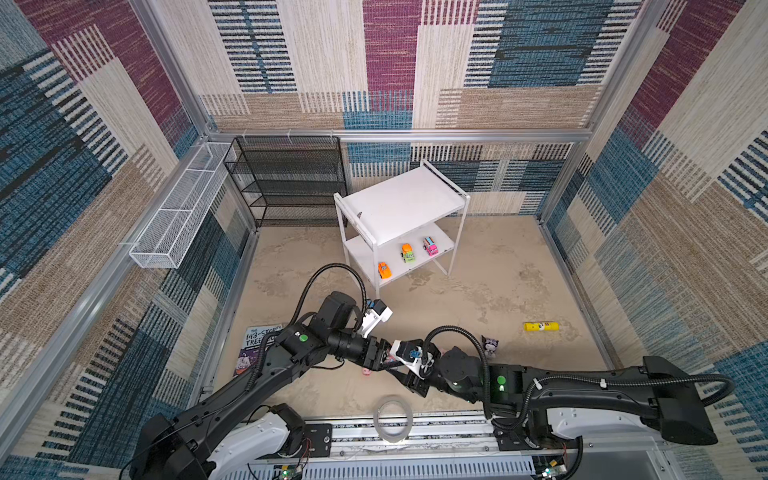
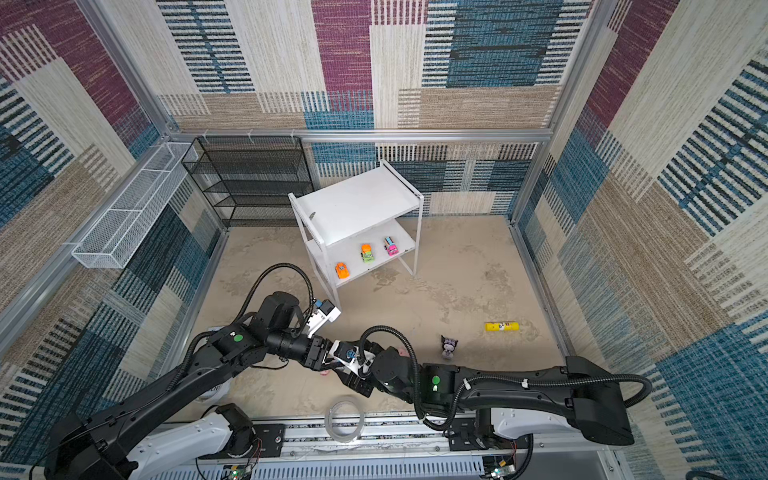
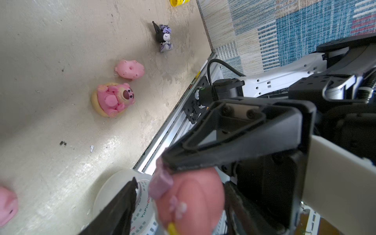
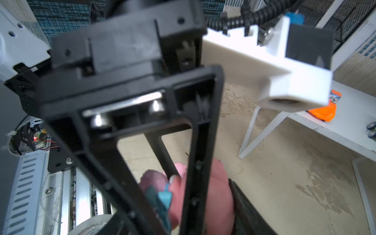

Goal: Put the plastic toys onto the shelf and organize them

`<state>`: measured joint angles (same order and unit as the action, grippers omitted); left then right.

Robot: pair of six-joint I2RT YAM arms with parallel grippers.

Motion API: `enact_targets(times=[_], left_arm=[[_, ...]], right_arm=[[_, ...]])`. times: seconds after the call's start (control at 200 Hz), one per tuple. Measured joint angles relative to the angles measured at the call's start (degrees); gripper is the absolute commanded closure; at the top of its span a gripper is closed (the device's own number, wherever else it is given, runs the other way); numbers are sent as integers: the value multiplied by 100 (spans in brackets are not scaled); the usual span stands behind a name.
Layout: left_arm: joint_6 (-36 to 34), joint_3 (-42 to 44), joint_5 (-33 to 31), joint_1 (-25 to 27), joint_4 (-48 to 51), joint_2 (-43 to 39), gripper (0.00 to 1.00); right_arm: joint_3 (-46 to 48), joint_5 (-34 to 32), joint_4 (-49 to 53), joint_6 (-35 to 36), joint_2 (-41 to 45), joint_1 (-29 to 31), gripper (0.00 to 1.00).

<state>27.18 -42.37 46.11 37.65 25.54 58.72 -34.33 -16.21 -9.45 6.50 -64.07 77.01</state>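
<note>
Near the front edge of the table (image 1: 457, 291), close to the tape roll (image 1: 392, 417), your two grippers meet tip to tip around one pink toy figure (image 3: 195, 195), which hangs clear of the surface. Your right gripper (image 1: 399, 365) is clamped on it, one fingertip pressing its top. Your left gripper (image 3: 181, 189) straddles it with jaws parted, a gap showing beside one finger. On the lower board of the white shelf (image 1: 399, 199) you have the orange car (image 1: 384, 270), the green-orange car (image 1: 407, 252) and the pink car (image 1: 430, 245). Loose on the table lie a pink pig (image 3: 130, 69) and a pink bear (image 3: 114, 99), with the black-white figure (image 1: 490, 345) upright beyond them.
</note>
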Motion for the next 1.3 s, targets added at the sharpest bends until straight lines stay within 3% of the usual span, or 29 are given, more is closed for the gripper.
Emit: enact_targets(times=[0.155, 0.265, 0.361, 0.451, 0.521, 0.741, 0.992, 1.132, 1.302], left_arm=[[7, 28, 122, 4, -234, 7, 50], [9, 28, 223, 13, -339, 13, 68], [81, 28, 223, 11, -387, -7, 82], [96, 35, 273, -9, -387, -11, 89], [72, 35, 302, -11, -413, 0, 90], [-42, -153, 625, -7, -457, 72, 91], [234, -59, 2234, 39, -1615, 295, 89], [319, -168, 3003, 146, -1987, 234, 90], [577, -212, 3547, 525, -2363, 229, 89]], right_arm=[[0, -79, 46, 2, 114, 37, 54], [-4, -201, 83, 9, 116, 50, 52], [-63, -367, 181, 98, 85, 55, 43], [-103, -437, 330, 68, 94, 42, 26], [-101, -234, 345, -122, 273, -39, 16], [278, 883, 470, -857, 1801, -636, 6], [734, 2352, 597, -1005, 3394, -1034, 4], [619, 2983, 581, -817, 3591, -1062, 4], [343, 3508, 695, -509, 3073, -1067, 5]])
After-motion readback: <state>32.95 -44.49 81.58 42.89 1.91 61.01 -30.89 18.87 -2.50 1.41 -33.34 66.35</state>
